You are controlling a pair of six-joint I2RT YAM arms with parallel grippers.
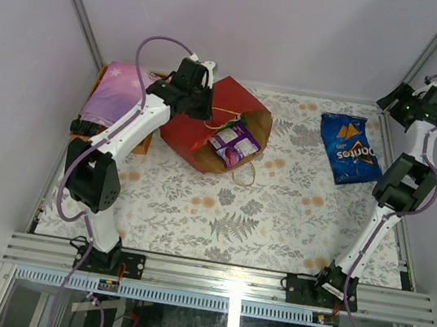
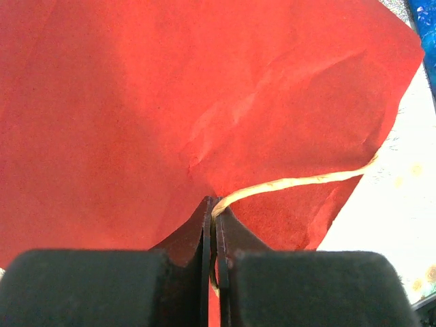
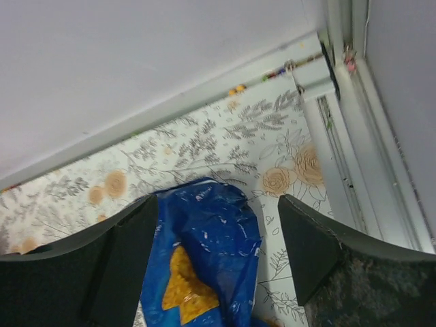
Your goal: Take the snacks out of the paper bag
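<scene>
Flowered tablecloth; left gripper, stretched far, pinches paper bag by its string handle. Purple packets sit in bag's mouth. Right gripper hovers, jaws apart, over chip bag.

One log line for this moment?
left tool shut on string handle | right tool open | blue chip bag out | purple packets in paper bag
</scene>
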